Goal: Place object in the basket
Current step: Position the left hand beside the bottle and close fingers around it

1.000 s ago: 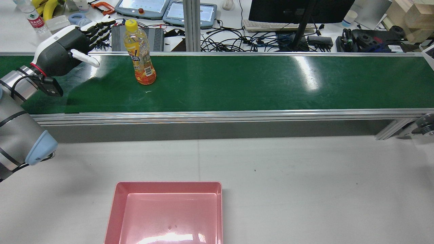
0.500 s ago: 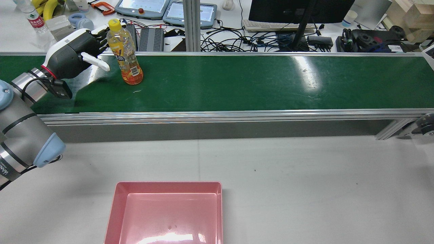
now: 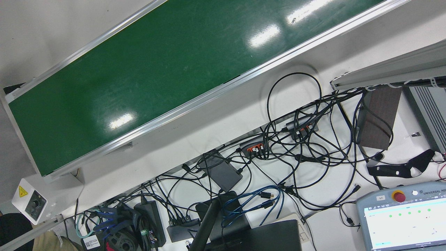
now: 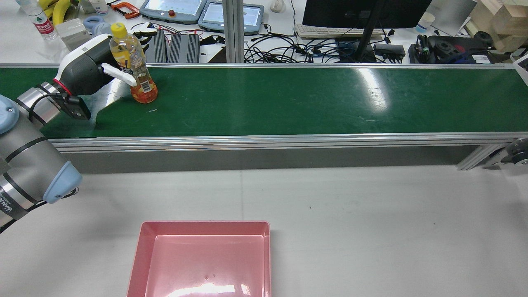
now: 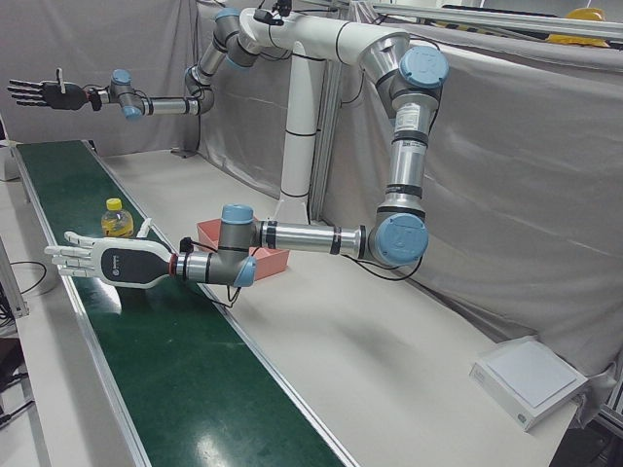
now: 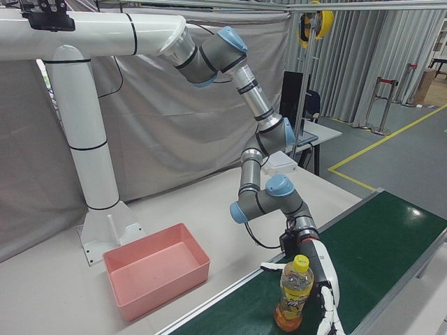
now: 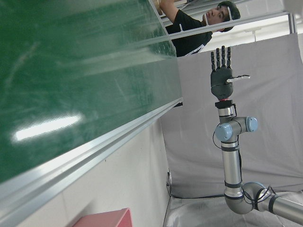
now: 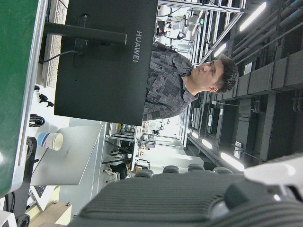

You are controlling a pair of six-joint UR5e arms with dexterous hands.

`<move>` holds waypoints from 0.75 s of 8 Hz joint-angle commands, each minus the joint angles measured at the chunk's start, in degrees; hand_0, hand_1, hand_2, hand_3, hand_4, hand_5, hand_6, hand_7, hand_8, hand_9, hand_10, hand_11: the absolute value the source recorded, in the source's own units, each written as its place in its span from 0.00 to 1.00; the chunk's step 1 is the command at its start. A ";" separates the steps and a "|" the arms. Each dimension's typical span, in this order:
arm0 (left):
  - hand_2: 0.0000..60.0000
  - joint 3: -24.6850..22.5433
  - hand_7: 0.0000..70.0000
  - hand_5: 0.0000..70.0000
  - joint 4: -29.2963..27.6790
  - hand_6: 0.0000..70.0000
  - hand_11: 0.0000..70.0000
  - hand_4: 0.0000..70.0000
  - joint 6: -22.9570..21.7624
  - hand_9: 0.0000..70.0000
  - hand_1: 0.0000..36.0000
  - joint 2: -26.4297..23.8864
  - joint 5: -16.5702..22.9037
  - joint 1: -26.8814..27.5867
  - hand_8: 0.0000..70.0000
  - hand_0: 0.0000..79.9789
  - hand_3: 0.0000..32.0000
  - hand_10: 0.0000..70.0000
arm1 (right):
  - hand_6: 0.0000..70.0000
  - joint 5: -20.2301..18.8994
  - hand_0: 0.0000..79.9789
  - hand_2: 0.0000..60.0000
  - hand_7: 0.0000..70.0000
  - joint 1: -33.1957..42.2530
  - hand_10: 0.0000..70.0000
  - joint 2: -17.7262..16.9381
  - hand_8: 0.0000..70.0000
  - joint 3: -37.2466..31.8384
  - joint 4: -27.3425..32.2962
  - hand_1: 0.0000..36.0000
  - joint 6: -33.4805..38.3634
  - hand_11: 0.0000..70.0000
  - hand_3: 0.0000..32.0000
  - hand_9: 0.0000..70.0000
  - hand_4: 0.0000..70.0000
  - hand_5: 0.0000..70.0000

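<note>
Bottle (image 4: 136, 72) of orange drink, yellow cap, is standing upright on the green conveyor belt (image 4: 309, 103), and on my rear view that puts it out at about ten o'clock, toward the belt's far edge.

Working down in size: the belt runs straight across from nine o'clock to three o'clock, with nothing on it except the bottle. On the near side of it is the white desk (image 4: 371, 214). The pink basket (image 4: 140, 255) sits on that desk at roughly six to seven o'clock, well apart from the bottle and with nothing in it.

The left arm (image 4: 24, 165) comes in from eight o'clock and reaches out over the belt. My left hand (image 4: 84, 70) is right at the bottle, on its nine o'clock side. It is partly open, closing on the bottle. The white thumb (image 4: 119, 75) crosses the near face of the label, and the dark fingers pass behind the bottle's neck on the far side. So the bottle stands between thumb and fingers. The corner cameras show the palm flat and the fingers partly bent, not wrapped round. I cannot tell whether the palm or thumb is touching the plastic.

My right hand (image 5: 44, 92) is raised high, far down the line beyond the bottle, fingers straight and spread, with nothing in it.

The bottle's base is flat on the belt.
</note>
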 commanded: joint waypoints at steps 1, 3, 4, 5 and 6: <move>0.00 -0.26 0.30 0.72 2.45 0.14 0.89 0.43 -0.14 0.46 0.43 -1.91 0.01 0.03 0.30 0.75 0.00 0.62 | 0.00 0.00 0.00 0.00 0.00 0.00 0.00 0.00 0.00 0.00 0.00 0.00 0.00 0.00 0.00 0.00 0.00 0.00; 0.45 -0.69 1.00 1.00 2.45 1.00 1.00 1.00 -0.32 1.00 0.34 -2.61 1.23 0.03 1.00 0.77 0.00 1.00 | 0.00 0.00 0.00 0.00 0.00 0.00 0.00 0.00 0.00 0.00 0.00 0.00 0.00 0.00 0.00 0.00 0.00 0.00; 0.91 -0.96 1.00 1.00 2.45 1.00 1.00 1.00 -0.41 1.00 0.41 -4.19 2.72 0.03 1.00 0.73 0.00 1.00 | 0.00 0.00 0.00 0.00 0.00 0.00 0.00 0.00 0.00 0.00 0.00 0.00 0.00 0.00 0.00 0.00 0.00 0.00; 1.00 -1.66 1.00 1.00 2.45 1.00 1.00 1.00 -0.50 1.00 0.48 -5.07 2.82 0.29 1.00 0.70 0.00 1.00 | 0.00 0.00 0.00 0.00 0.00 0.00 0.00 0.00 0.00 0.00 0.00 0.00 0.00 0.00 0.00 0.00 0.00 0.00; 1.00 -4.19 1.00 1.00 2.97 1.00 1.00 1.00 -0.58 1.00 0.50 -5.43 2.91 2.91 1.00 0.68 0.00 1.00 | 0.00 0.00 0.00 0.00 0.00 0.00 0.00 0.00 0.00 0.00 0.00 0.00 0.00 0.00 0.00 0.00 0.00 0.00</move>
